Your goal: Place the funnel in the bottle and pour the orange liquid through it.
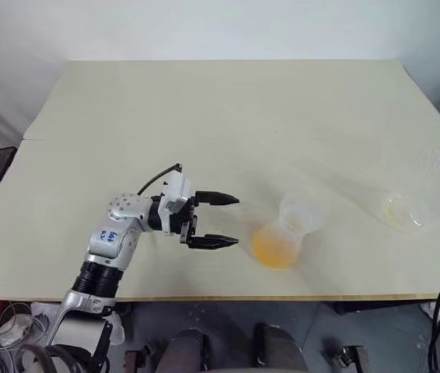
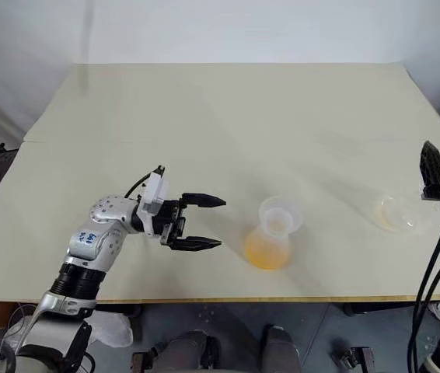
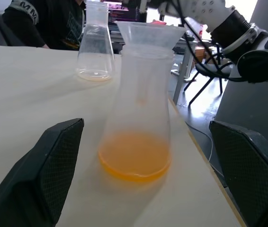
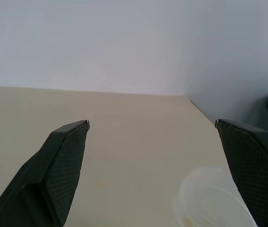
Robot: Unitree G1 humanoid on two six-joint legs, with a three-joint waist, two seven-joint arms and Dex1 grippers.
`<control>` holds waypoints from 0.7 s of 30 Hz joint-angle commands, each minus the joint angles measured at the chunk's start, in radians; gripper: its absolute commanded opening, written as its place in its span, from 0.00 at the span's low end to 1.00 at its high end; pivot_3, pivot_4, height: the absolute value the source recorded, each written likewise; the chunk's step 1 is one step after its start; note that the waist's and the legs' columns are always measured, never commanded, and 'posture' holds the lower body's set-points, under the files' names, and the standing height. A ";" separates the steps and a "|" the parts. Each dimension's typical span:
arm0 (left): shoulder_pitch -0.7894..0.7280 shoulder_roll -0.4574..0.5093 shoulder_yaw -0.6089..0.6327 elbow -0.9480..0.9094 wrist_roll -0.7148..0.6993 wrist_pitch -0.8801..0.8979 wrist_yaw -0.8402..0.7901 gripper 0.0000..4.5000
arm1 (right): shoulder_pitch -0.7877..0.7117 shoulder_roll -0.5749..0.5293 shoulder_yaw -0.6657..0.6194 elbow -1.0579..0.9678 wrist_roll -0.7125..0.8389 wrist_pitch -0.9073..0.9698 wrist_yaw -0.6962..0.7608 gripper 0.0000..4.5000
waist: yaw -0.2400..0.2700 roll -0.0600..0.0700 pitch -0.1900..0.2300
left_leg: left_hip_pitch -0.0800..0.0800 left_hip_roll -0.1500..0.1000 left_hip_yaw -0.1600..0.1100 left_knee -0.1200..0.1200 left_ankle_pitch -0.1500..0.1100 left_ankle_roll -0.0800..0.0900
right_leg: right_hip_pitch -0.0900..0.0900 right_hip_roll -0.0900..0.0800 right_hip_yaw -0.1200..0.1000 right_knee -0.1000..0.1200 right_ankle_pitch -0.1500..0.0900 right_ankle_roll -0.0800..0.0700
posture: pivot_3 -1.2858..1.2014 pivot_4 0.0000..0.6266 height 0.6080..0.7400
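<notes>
I see a pale beige table (image 1: 204, 116), matte, with a faint seam running in from its left edge. Two things stand on it. The bottle (image 1: 281, 241) stands upright near the front edge, just ahead of my left fingertips (image 1: 228, 200), apart from them; the funnel (image 1: 299, 215) sits in its neck and orange liquid (image 1: 274, 250) pools in its base. A second clear flask (image 3: 94, 45), nearly empty with a yellowish trace at its base, stands just below my right fingers (image 4: 65, 165), well apart from the bottle.
</notes>
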 commanded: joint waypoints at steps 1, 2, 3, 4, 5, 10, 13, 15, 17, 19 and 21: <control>-0.014 0.021 0.005 -0.003 0.031 0.009 0.033 1.00 | -0.005 -0.077 -0.039 -0.100 0.132 0.037 0.055 0.99 | 0.000 0.000 0.000 | 0.000 0.000 0.000 0.000 0.000 0.000 | 0.000 0.000 0.000 0.000 0.000 0.000 | 0.52 0.24 1.00; -0.016 0.024 0.011 0.002 0.030 0.010 0.037 1.00 | 0.010 -0.102 -0.050 -0.133 0.195 0.068 0.078 0.99 | 0.001 0.000 0.000 | 0.000 0.000 0.000 0.000 0.000 0.000 | 0.000 0.000 0.000 0.000 0.000 0.000 | 0.52 0.24 1.00; -0.014 0.022 0.018 0.005 0.035 -0.008 0.045 1.00 | 0.039 -0.127 -0.063 -0.167 0.255 0.096 0.111 0.99 | 0.002 0.000 0.000 | 0.000 0.000 0.000 0.000 0.000 0.000 | 0.000 0.000 0.000 0.000 0.000 0.000 | 0.52 0.24 1.00; -0.007 0.021 0.031 0.004 0.018 -0.018 0.034 1.00 | 0.081 -0.149 -0.078 -0.203 0.306 0.117 0.150 0.99 | 0.005 0.000 0.000 | 0.000 0.000 0.000 0.000 0.000 0.000 | 0.000 0.000 0.000 0.000 0.000 0.000 | 0.52 0.24 1.00; 0.001 0.025 0.043 0.001 0.000 -0.015 0.022 1.00 | 0.132 -0.168 -0.095 -0.240 0.350 0.133 0.192 0.99 | 0.006 -0.001 0.000 | -0.001 0.000 -0.002 0.000 0.000 0.000 | 0.000 0.000 -0.001 -0.001 0.000 0.000 | 0.52 0.24 1.00; 0.042 0.066 0.084 0.044 0.008 -0.031 0.017 1.00 | 0.501 -0.174 -0.182 -0.376 0.406 0.122 0.460 0.99 | 0.009 -0.002 0.001 | -0.001 0.000 -0.003 -0.001 0.000 0.001 | 0.002 0.000 -0.001 -0.004 0.000 0.000 | 0.52 0.24 1.00; 0.061 0.092 0.099 0.094 0.031 -0.077 0.004 1.00 | 0.686 -0.113 -0.173 -0.392 0.327 0.045 0.559 0.99 | 0.008 -0.003 0.000 | 0.000 -0.001 -0.001 0.000 -0.001 0.002 | 0.004 0.000 0.000 -0.007 0.000 0.000 | 0.52 0.24 1.00; 0.074 0.107 0.125 0.110 0.015 -0.084 -0.002 1.00 | 0.793 -0.040 -0.147 -0.358 0.258 -0.042 0.636 0.99 | 0.010 -0.004 0.000 | 0.000 -0.001 -0.001 0.000 -0.001 0.002 | 0.004 0.000 0.001 -0.008 0.000 0.000 | 0.52 0.24 1.00; 0.080 0.109 0.142 0.120 0.009 -0.099 -0.004 1.00 | 0.846 0.005 -0.124 -0.332 0.219 -0.107 0.677 0.99 | 0.007 -0.004 0.000 | 0.000 -0.001 -0.001 0.000 -0.001 0.002 | 0.004 0.000 0.001 -0.008 0.000 0.000 | 0.52 0.24 1.00; 0.081 0.109 0.148 0.125 0.010 -0.106 -0.007 1.00 | 0.860 0.021 -0.110 -0.325 0.208 -0.141 0.685 0.99 | 0.003 -0.004 0.000 | 0.000 -0.001 -0.001 0.000 -0.001 0.002 | 0.004 0.000 0.002 -0.008 0.000 0.000 | 0.52 0.24 1.00; 0.085 0.110 0.161 0.130 0.008 -0.116 -0.010 1.00 | 0.874 0.038 -0.095 -0.323 0.193 -0.164 0.681 0.99 | 0.003 -0.003 0.000 | 0.001 -0.001 -0.001 0.000 -0.001 0.002 | 0.004 -0.001 0.002 -0.008 0.000 0.000 | 0.52 0.24 1.00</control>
